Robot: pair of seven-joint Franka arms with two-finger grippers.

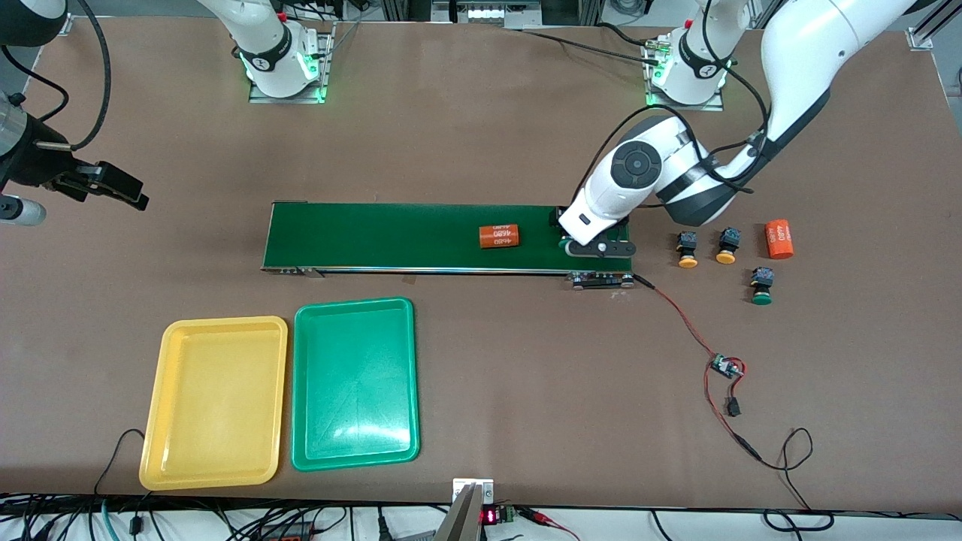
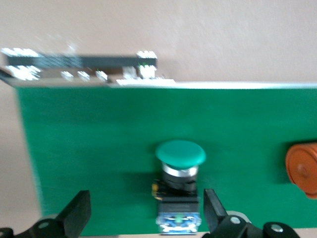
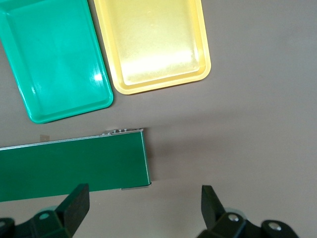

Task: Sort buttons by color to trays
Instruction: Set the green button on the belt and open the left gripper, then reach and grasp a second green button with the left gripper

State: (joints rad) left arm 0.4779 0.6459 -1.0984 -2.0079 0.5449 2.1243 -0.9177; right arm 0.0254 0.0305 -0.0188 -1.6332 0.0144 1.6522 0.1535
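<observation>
nearest the front camera we find the yellow tray [image 1: 214,402] and the green tray [image 1: 355,383] side by side on the surface [image 1: 526,391], toward the right arm's end; both hold nothing. farther from the camera lies the conveyor belt [image 1: 391,237], carrying one orange cylinder [image 1: 500,237]. at the belt's end toward the left arm, one green button [image 2: 180,171] lies on the belt, its cap pointing across it. the left claw [image 2: 143,215] stands just over that button, fingers wide on either side of its body and not touching it. off the belt, toward the left arm's end of the surface, we note a second green button [image 1: 762,285], two yellow buttons [image 1: 687,249] [image 1: 727,246] and a second orange cylinder [image 1: 779,239]. the right claw [image 3: 141,208] hangs over the bare surface by the belt's other end, fingers wide, holding nothing; that arm waits.

we judge the step in hand to be feeding buttons onto the belt: the green one appears set down and freed, and no button has reached a tray. the next move calls for the left claw to rise clear without knocking the cap, then go to one of the three remaining buttons, avoiding the cylinder beside them.
</observation>
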